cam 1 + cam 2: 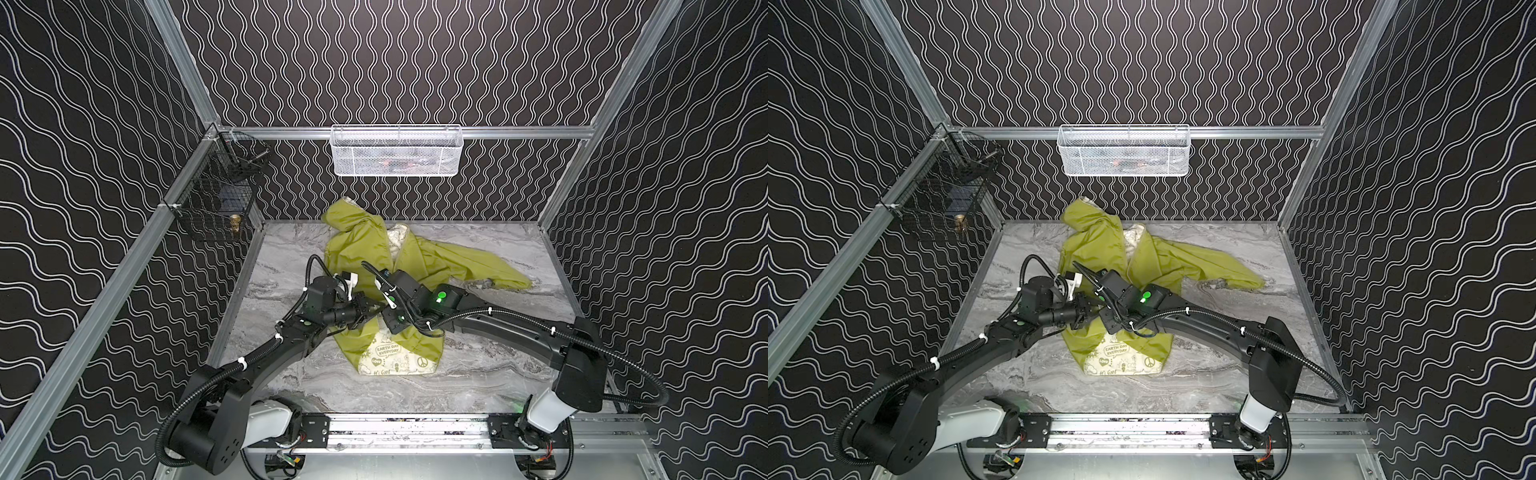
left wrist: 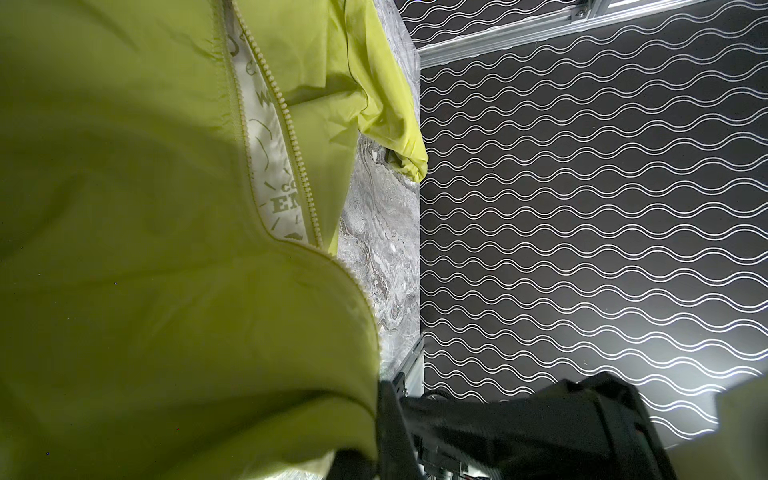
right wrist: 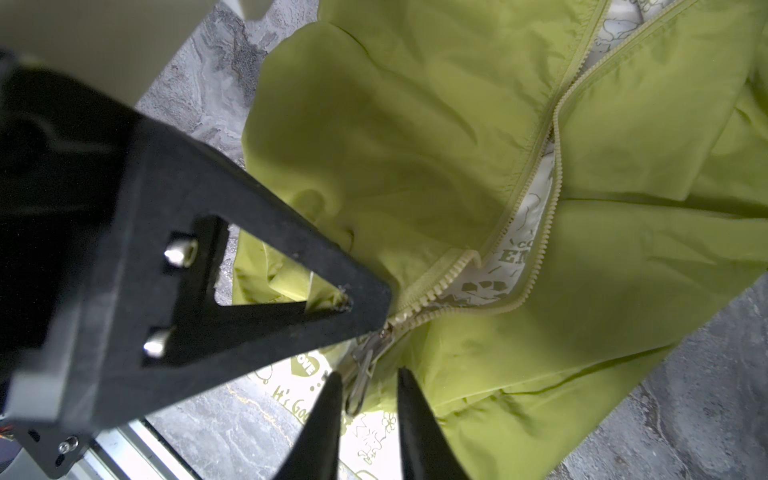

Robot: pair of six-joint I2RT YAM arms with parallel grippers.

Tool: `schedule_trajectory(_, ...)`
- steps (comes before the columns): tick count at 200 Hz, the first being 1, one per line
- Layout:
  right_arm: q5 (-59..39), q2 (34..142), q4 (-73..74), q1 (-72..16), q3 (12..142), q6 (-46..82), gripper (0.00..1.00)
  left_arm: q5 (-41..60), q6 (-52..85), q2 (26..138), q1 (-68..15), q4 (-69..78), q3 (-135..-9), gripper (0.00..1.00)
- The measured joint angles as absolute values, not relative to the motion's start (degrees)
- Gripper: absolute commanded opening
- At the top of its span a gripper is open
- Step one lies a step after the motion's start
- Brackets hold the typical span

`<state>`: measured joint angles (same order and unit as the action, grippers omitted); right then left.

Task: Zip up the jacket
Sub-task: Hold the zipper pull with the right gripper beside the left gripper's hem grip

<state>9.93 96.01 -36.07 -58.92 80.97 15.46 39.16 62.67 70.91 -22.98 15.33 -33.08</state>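
Shows the jacket [image 1: 419, 266], lime green, lying in the middle of the marble table [image 1: 498, 374], hood [image 1: 353, 216] toward the far wall, hem [image 1: 395, 365] near, one sleeve [image 1: 490, 270] trailing right. Barely zipped: slider [image 3: 387, 330] low by the hem, teeth [image 3: 557, 183] gaping apart farther up, baring cream printed lining [image 3: 528, 220]. Looks thin, light, soft and slippery; likely to bunch and slide along with any tug unless pinned. Best taken by the metal zipper pull [image 3: 363, 370], small, flat, dangling from the slider. Shows the left gripper [image 3: 365, 305] clenched, seemingly pinching fabric just beside the slider. Shows the right gripper [image 3: 368, 372] released, fingertips straddling the pull, not closed on it. Has both wrists crowded together over the near half, hiding the slider in both top views. Also shows a white mesh basket [image 1: 395, 151] on the far wall and a black wire basket [image 1: 216, 195] on the left wall, both well apart from the work.
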Motion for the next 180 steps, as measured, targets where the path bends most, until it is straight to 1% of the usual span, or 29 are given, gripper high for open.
schedule_trajectory(20,9.67,96.01,-36.05,-58.92,80.99,15.46,0.33,39.22,62.67,70.94,-22.98,15.33,-33.08,0.0)
schedule_trajectory(50,9.54,96.2,-36.01,-58.92,81.14,15.49,0.24,39.35,62.65,71.02,-22.98,15.35,-33.08,0.0)
schedule_trajectory(88,9.56,96.38,-35.99,-58.92,81.12,15.51,0.19,39.38,62.65,71.02,-22.98,15.33,-33.08,0.0)
schedule_trajectory(131,10.07,95.92,-35.88,-58.87,80.6,15.68,0.17,39.57,62.67,71.4,-22.98,15.38,-33.08,0.0)
schedule_trajectory(180,10.44,95.72,-35.75,-58.81,80.53,15.68,0.12,39.79,62.67,71.44,-22.98,15.38,-33.08,0.0)
